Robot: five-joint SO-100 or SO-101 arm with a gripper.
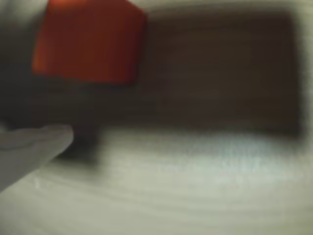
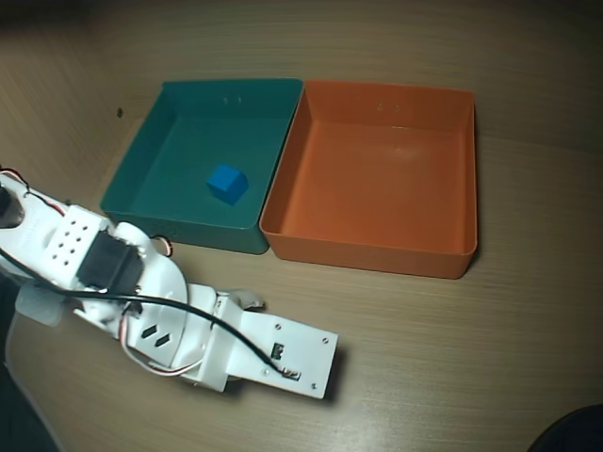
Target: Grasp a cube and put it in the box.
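The wrist view is badly blurred. The orange cube (image 1: 88,41) fills its upper left, resting on the pale wood table. One white finger (image 1: 36,144) of my gripper reaches in from the lower left, just below the cube, with a dark shadow between them; the other finger is out of view. From overhead, the arm's white wrist housing (image 2: 273,353) lies low over the table and hides the cube and most of the fingers. The orange box (image 2: 377,250) stands empty at upper right, well away from the arm.
A teal-green tray (image 2: 184,226) touches the orange box's left wall and holds a small blue cube (image 2: 227,184). The arm's base and cables (image 2: 66,250) fill the lower left. A dark object (image 2: 570,433) sits at the bottom right corner.
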